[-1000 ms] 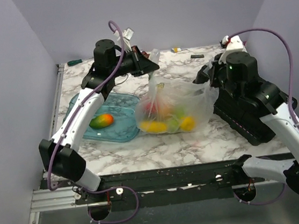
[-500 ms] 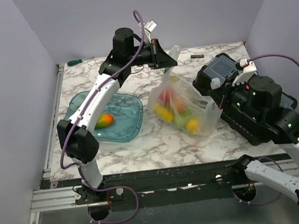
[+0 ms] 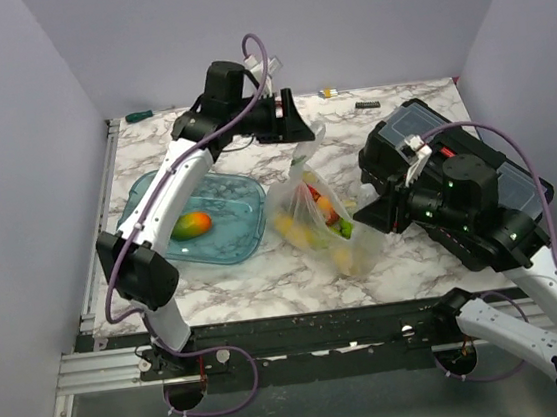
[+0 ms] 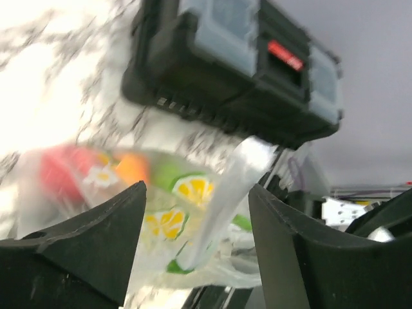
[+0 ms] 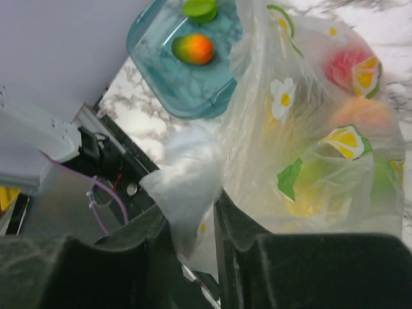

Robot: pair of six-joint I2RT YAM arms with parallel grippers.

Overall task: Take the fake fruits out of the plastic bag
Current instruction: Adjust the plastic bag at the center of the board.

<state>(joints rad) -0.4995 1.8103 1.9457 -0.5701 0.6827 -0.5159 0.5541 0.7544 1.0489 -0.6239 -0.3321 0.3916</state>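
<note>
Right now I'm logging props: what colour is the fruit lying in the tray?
Green fading to orange-red; right wrist view.

Even overhead light; left wrist view motion-blurred, tabletop overexposed.

Crinkly clear plastic bag (image 3: 322,222), glossy translucent teal tray (image 3: 236,235), veined marble-look tabletop (image 3: 266,275).

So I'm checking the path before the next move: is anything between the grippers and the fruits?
Yes. The plastic bag still encloses the fake fruits; both grippers, left and right, are opening and letting go of its film, so bag wall separates jaws from fruit.
</note>
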